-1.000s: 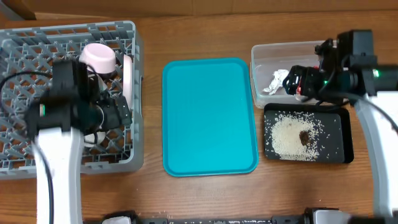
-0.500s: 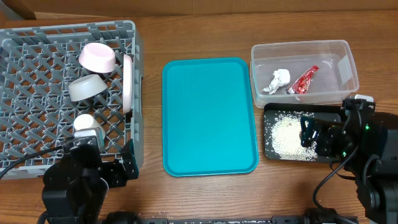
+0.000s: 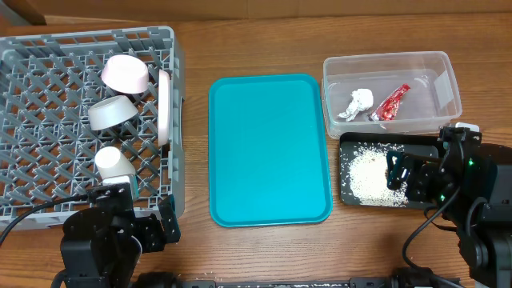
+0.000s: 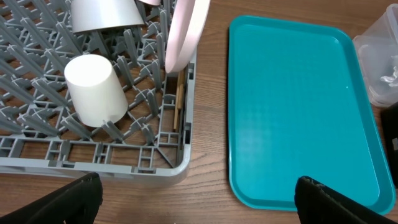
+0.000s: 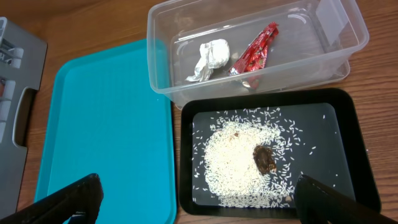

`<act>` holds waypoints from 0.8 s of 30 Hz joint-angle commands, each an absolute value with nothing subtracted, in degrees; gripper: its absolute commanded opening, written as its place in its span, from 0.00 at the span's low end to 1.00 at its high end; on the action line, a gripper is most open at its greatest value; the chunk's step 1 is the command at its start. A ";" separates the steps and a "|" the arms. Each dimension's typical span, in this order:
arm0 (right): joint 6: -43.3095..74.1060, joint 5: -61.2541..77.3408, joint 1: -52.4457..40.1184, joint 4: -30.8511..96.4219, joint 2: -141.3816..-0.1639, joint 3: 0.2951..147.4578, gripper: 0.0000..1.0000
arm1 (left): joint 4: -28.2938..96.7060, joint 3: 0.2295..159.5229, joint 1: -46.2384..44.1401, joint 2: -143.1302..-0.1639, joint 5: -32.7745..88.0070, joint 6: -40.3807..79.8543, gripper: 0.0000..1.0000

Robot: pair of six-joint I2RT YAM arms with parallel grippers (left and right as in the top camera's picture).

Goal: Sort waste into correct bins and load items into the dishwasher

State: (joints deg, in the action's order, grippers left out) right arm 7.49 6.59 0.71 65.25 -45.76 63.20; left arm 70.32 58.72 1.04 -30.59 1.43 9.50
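Observation:
The grey dish rack (image 3: 32,48) holds the pink bowl (image 3: 126,74), the grey metal bowl (image 3: 110,114), the white cup (image 3: 112,162) and the pink plate (image 3: 163,106) standing on edge. Chopsticks (image 4: 179,106) stand in the rack's corner. The clear tub (image 3: 384,58) holds the red wrapper (image 3: 390,103) and the tissue (image 3: 360,102). The black tray (image 5: 336,124) holds rice (image 5: 233,165) and the brown lump (image 5: 265,159). My left gripper (image 4: 199,202) is open and empty above the wood in front of the rack. My right gripper (image 5: 199,202) is open and empty above the black tray's near edge.
A large teal tray (image 3: 270,148) lies between the rack and the bins, with nothing on it. Both arms sit high at the table's front edge, left (image 3: 112,248) and right (image 3: 472,208). A cardboard edge (image 3: 24,12) shows at the back left.
Both arms have pulled back to the table's front edge, the left from over the rack, the right from over the clear tub. The wrapper now lies in the tub.

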 commanded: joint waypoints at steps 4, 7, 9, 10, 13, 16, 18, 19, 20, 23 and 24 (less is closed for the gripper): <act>7.05 5.96 0.71 65.06 -45.56 62.83 1.00 | 70.30 58.26 0.71 -29.91 1.06 10.31 1.00; 7.01 5.58 0.62 62.43 -42.76 61.89 1.00 | 70.30 58.26 0.71 -29.91 1.06 10.31 1.00; 6.72 5.56 0.58 52.99 -36.84 57.08 1.00 | 70.30 58.26 0.71 -29.91 1.06 10.28 1.00; 5.69 5.63 0.56 47.29 -33.36 53.36 1.00 | 70.30 58.26 0.71 -29.93 1.06 10.31 1.00; 2.63 5.58 -0.49 33.32 -21.87 41.10 1.00 | 70.30 58.26 0.71 -29.93 1.06 10.31 1.00; 1.45 5.58 -1.17 26.09 -14.02 32.47 1.00 | 70.30 58.26 0.71 -29.91 1.06 10.31 1.00; 1.45 5.61 -1.61 21.91 -9.87 27.05 1.00 | 70.30 58.26 0.71 -29.93 1.06 10.31 1.00; 1.43 5.61 -1.74 19.59 -8.08 24.25 1.00 | 70.30 58.26 0.71 -29.91 1.06 10.28 1.00; 1.45 5.61 -1.78 17.96 -6.92 22.26 1.00 | 70.30 58.26 0.71 -29.93 1.06 10.31 1.00; 1.45 5.78 -1.78 9.69 -1.98 13.47 1.00 | 70.30 58.26 0.71 -29.93 1.06 10.31 1.00; 1.43 6.04 -1.76 7.70 -0.95 11.53 1.00 | 70.30 58.26 0.71 -29.93 1.06 10.31 1.00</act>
State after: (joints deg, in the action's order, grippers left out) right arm 1.98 5.98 -1.50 9.82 -3.57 15.25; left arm 70.35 58.50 1.04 -30.48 1.43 9.52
